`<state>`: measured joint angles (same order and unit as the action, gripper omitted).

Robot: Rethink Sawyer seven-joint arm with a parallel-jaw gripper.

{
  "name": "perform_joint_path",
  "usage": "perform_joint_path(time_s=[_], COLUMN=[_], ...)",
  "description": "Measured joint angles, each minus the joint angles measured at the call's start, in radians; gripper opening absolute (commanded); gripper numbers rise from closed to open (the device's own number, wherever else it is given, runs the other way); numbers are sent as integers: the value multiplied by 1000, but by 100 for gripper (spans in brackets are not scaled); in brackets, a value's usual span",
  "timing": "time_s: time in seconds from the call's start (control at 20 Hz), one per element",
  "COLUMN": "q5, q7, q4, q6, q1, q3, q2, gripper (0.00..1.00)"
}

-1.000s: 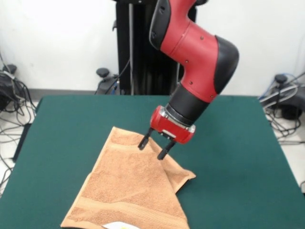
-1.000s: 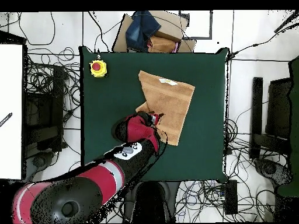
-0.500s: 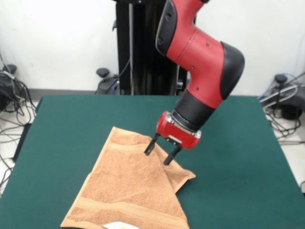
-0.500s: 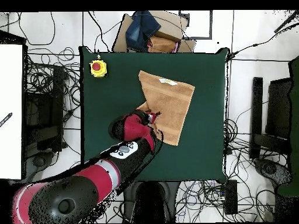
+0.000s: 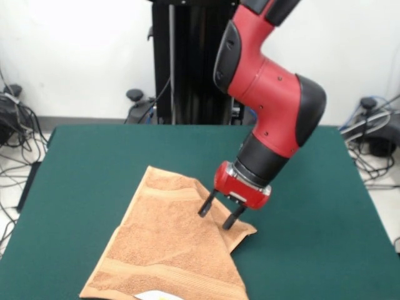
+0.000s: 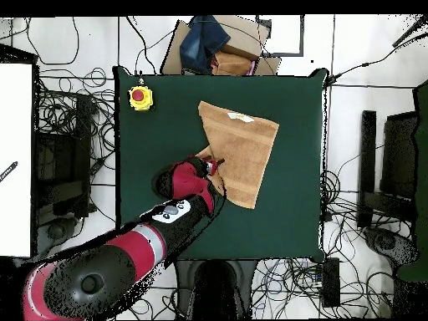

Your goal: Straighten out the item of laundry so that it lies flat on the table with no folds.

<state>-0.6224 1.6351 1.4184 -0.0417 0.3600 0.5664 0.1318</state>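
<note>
The towel (image 5: pixel 169 247) lies on the green surface (image 5: pixel 94 162), partly folded: one layer is turned over along a diagonal crease, leaving a small corner flap protruding from under the crease on the side where the tool stands. A woven border band runs across the towel near the edge closest to the front camera, and a small white label (image 5: pixel 156 295) sits at that edge. In the overhead view the towel (image 6: pixel 242 150) lies across the middle of the surface, with the label (image 6: pixel 240 118) on its far edge. The tool (image 5: pixel 217 214) is positioned over the towel's folded corner flap, its two dark fingers (image 5: pixel 204 207) spread apart with a clear gap between them and nothing held; whether the fingertips touch the cloth cannot be determined. The red and black arm (image 5: pixel 275 106) descends to the tool from above. A yellow box with a red button (image 6: pixel 140 97) stands on the surface, well apart from the towel, near a far corner.
</note>
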Motion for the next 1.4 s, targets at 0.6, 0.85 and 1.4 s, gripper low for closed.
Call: perform_joint_path(time_s=[0.6, 0.85, 1.4], q5=[-81, -110, -114], q7=[0, 0, 0], q4=[-69, -81, -82], q6=[17, 48, 93], q1=[14, 24, 27], q3=[21, 41, 37], q2=[83, 96, 71], gripper=[100, 100, 100])
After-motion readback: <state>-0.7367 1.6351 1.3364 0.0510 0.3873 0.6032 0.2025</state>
